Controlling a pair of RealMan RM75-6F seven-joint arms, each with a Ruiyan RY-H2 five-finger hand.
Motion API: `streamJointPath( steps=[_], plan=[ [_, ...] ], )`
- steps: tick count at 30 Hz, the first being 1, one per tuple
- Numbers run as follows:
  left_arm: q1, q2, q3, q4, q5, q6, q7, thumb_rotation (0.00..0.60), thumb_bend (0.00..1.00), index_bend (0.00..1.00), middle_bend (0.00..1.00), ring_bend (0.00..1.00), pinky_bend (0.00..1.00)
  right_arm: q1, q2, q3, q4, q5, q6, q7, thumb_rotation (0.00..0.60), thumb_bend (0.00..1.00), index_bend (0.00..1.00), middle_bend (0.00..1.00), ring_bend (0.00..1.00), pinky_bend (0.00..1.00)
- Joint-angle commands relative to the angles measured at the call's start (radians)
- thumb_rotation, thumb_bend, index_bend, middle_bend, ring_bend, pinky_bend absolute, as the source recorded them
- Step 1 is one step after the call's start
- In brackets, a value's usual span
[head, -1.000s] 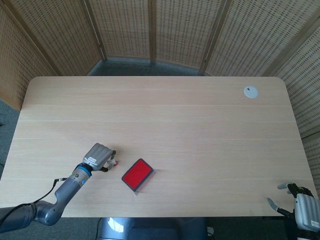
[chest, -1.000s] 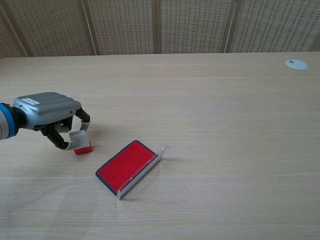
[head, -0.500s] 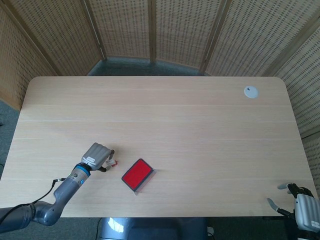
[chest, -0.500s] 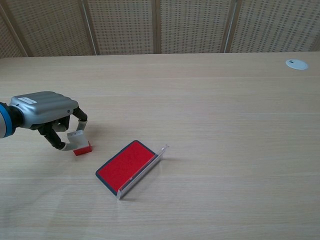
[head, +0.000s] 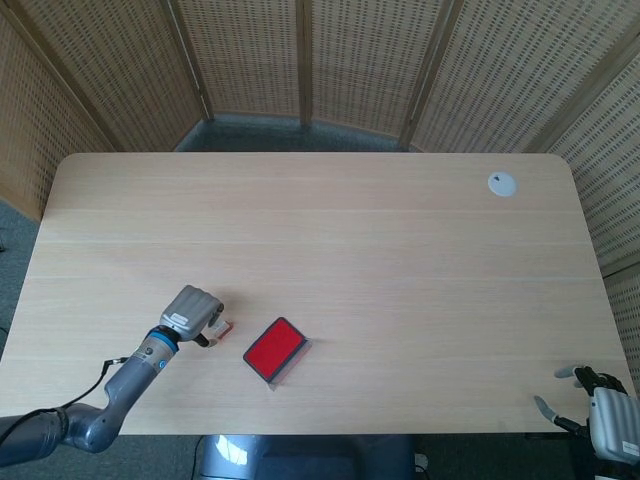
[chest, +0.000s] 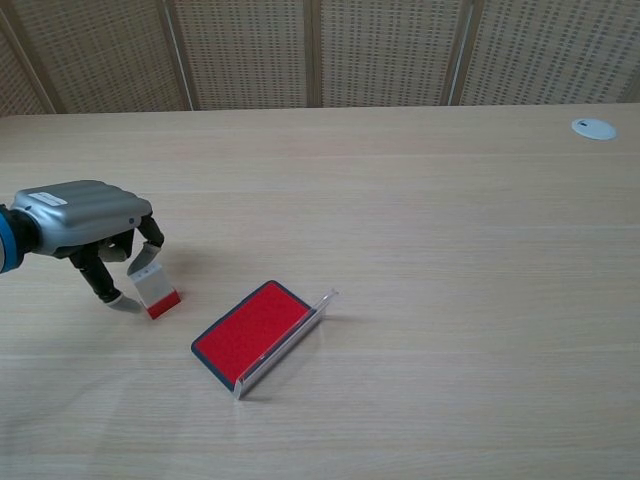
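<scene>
Left robot hand: the left robot hand (chest: 85, 225) is low over the tabletop (chest: 420, 250), near its front-left part; its fingers (chest: 150, 240) are curled down and have let go of a small block.
Small block: the small block (chest: 157, 292), white above and red below, stands tilted on the tabletop under the fingers; in the head view it shows just right of the hand (head: 194, 313).
Red card holder: the red card holder (chest: 255, 330) with a clear plastic lip lies near, right of the block, not touching it.
Edges: the front edge is near the hand; the left edge is farther.
Open room: wide bare wood toward the back and the right.
White disc: a white disc (chest: 593, 128) lies at the far right corner, well apart.
Right robot hand: the right robot hand (head: 610, 415) is beyond the front-right corner, fingers apart, holding nothing.
</scene>
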Motion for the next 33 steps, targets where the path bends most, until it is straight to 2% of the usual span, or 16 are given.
streamJointPath(
  steps=[1, 8, 15, 20, 25, 29, 33],
  plan=[
    [0.011, 0.022, 0.003, -0.039, -0.002, 0.034, 0.028, 0.483, 0.11, 0.6, 1.0, 1.0, 1.0, 0.001, -0.001, 0.0, 0.0, 0.0, -0.001, 0.0, 0.424, 0.22, 0.43, 0.42, 0.47, 0.31],
    [0.015, 0.058, 0.014, -0.098, -0.03, 0.047, 0.079, 0.459, 0.1, 0.56, 1.0, 1.0, 1.0, 0.007, -0.004, 0.0, -0.002, -0.004, -0.006, -0.005, 0.423, 0.22, 0.43, 0.42, 0.47, 0.31],
    [0.048, 0.138, 0.019, -0.182, 0.001, 0.106, 0.049, 0.452, 0.1, 0.52, 1.0, 1.0, 1.0, 0.007, 0.006, 0.004, -0.017, -0.005, 0.002, -0.019, 0.423, 0.22, 0.43, 0.42, 0.47, 0.31],
    [0.141, 0.225, 0.033, -0.281, 0.144, 0.257, -0.078, 0.448, 0.09, 0.5, 1.0, 1.0, 1.0, 0.02, 0.027, 0.011, -0.049, -0.023, 0.013, -0.053, 0.421, 0.22, 0.43, 0.42, 0.47, 0.31],
    [0.232, 0.261, 0.064, -0.311, 0.275, 0.389, -0.189, 0.451, 0.1, 0.49, 1.0, 0.99, 0.97, 0.033, 0.046, 0.01, -0.086, -0.043, 0.012, -0.09, 0.423, 0.22, 0.43, 0.42, 0.46, 0.3],
    [0.33, 0.278, 0.095, -0.326, 0.376, 0.531, -0.287, 0.454, 0.1, 0.49, 1.0, 0.91, 0.88, 0.047, 0.059, -0.001, -0.125, -0.068, 0.003, -0.122, 0.422, 0.22, 0.43, 0.42, 0.45, 0.3],
    [0.413, 0.286, 0.12, -0.31, 0.452, 0.637, -0.355, 0.451, 0.1, 0.49, 0.91, 0.79, 0.77, 0.057, 0.075, -0.014, -0.162, -0.093, -0.003, -0.154, 0.424, 0.22, 0.43, 0.42, 0.42, 0.29]
  ],
)
